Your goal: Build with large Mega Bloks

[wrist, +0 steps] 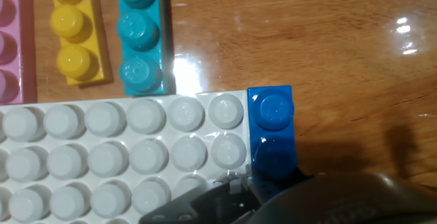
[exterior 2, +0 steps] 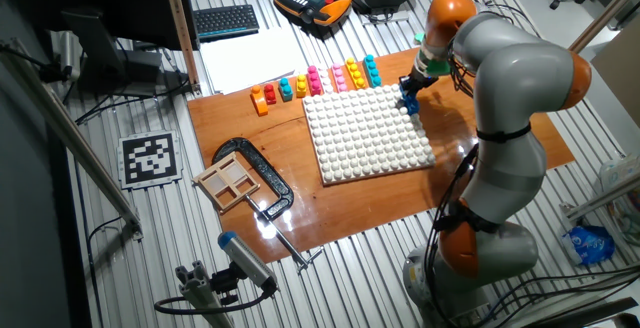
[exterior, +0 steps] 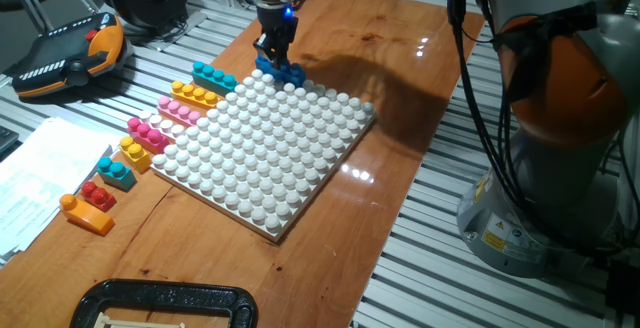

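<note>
1. Pincer is hanging at the far corner of the white baseplate, directly over the blue brick; fingers reach down to the brick and are clamped on it.
2. Blue brick is sitting against the baseplate's edge at that corner; two studs showing in the hand view.
3. Teal brick and yellow brick are lying side by side on the wood, just beyond the baseplate edge.
4. More bricks are lining that edge: pink, red, orange.
5. Wooden board is resting on a slatted metal table.
6. Square black-and-white marker tag is lying on the slats; no readable writing.
</note>
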### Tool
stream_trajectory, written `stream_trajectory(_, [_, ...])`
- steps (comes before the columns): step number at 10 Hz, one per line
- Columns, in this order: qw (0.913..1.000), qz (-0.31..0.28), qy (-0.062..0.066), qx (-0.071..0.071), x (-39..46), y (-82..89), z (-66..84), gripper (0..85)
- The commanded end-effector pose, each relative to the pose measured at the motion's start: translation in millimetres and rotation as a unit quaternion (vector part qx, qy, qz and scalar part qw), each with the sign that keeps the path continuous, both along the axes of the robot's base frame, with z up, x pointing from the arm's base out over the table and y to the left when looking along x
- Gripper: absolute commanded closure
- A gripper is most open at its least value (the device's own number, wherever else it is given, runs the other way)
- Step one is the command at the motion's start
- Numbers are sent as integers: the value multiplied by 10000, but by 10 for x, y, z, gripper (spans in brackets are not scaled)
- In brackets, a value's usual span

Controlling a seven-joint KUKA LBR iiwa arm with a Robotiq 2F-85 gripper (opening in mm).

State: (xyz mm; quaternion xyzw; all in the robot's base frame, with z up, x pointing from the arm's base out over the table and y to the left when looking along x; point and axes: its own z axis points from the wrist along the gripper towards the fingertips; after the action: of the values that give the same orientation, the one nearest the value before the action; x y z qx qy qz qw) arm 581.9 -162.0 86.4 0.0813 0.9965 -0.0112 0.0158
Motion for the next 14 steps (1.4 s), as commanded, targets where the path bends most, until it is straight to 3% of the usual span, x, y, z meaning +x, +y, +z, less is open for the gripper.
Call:
stream_trajectory(1, [10000, -10, -8, -21, -2, 4, 7, 510])
stream_trajectory(4, [10000, -48, -24, -58, -14, 13, 46, 510])
stream_trajectory(5, [10000, -72, 13, -58, -27, 17, 91, 340])
stream_trajectory(8, [9998, -106, 96, -104, -62, 55, 236, 340])
stream_trajectory(9, [9998, -130, 126, -111, -45, 83, 269, 510])
stream_trajectory(12, [9994, -262, 159, -133, 74, 261, 375, 510])
stream_trajectory(14, [9996, -229, 123, -79, 96, 258, 335, 510])
